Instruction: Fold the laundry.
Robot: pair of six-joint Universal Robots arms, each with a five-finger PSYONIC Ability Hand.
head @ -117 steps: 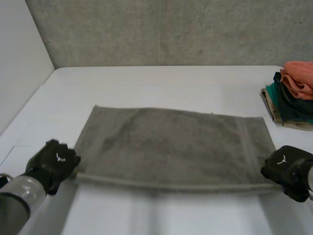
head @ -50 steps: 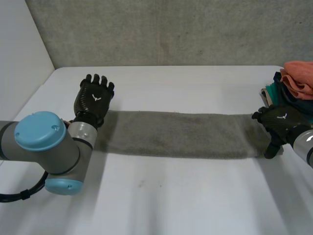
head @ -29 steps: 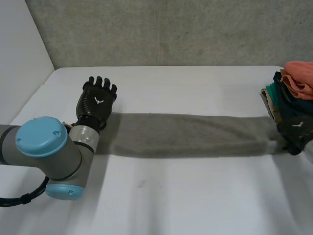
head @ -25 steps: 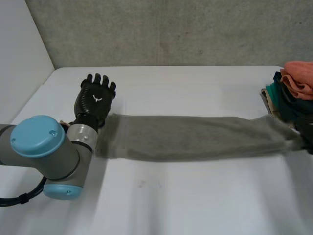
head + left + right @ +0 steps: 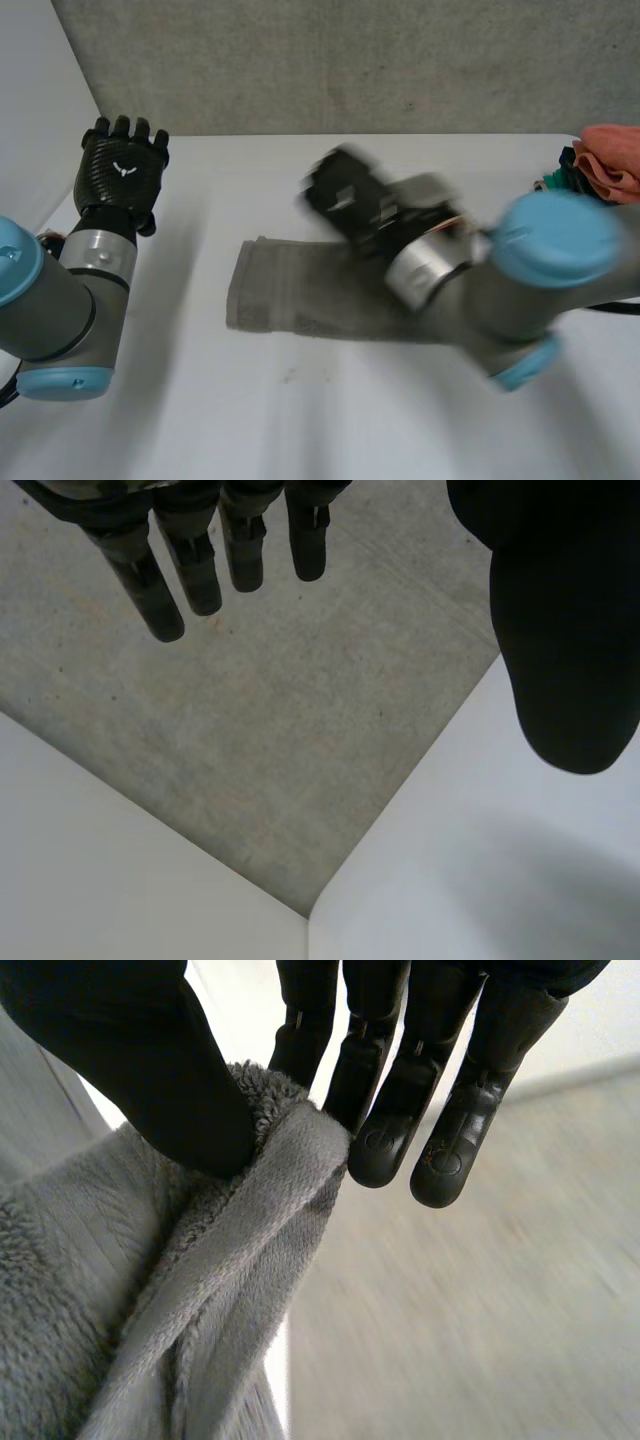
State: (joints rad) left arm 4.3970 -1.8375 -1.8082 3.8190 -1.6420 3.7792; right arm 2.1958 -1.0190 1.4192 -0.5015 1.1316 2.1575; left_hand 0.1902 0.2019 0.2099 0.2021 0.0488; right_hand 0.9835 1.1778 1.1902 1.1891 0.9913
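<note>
On the table (image 5: 300,430), near its middle, the grey towel (image 5: 285,292) is seen lying as a long, narrow, doubled strip, its free end squared off toward the left arm. Its other end is pinched between the thumb and fingers of the right hand (image 5: 345,195), which is held over the strip. For a clean fold, that end is best drawn taut and level, brought across until edge meets edge, and laid flat before the pinch is loosened. The towel's pile is thick and plush, with a flat woven band at the hem. Farther off, the left hand (image 5: 120,168) is raised, fingers straight, nothing held. A stack of clothes (image 5: 608,165) is set at the table's far right.
</note>
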